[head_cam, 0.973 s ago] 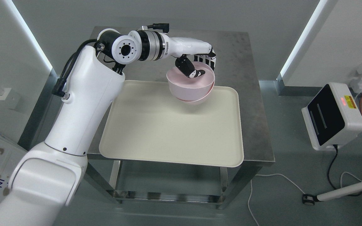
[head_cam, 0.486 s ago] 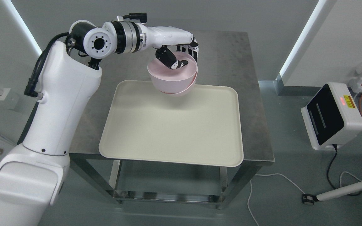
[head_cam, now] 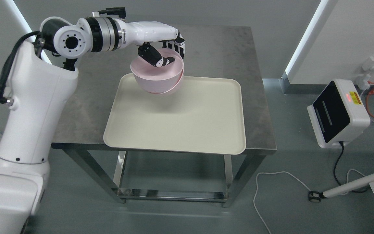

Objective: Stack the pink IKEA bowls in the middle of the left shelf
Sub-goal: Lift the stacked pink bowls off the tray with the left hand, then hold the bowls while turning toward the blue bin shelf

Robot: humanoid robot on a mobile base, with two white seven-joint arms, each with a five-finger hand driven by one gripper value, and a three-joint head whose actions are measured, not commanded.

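Pink bowls (head_cam: 156, 78) nested, mouths up, tilted, in left robot hand (head_cam: 162, 55)

Bare lab: steel table (head_cam: 226, 48), floor cables (head_cam: 271, 182), grey walls.

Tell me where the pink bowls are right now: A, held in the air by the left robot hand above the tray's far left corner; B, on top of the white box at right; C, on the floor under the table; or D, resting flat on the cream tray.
A: the left robot hand grips the pink bowls by the rim, lifted clear above the cream tray.
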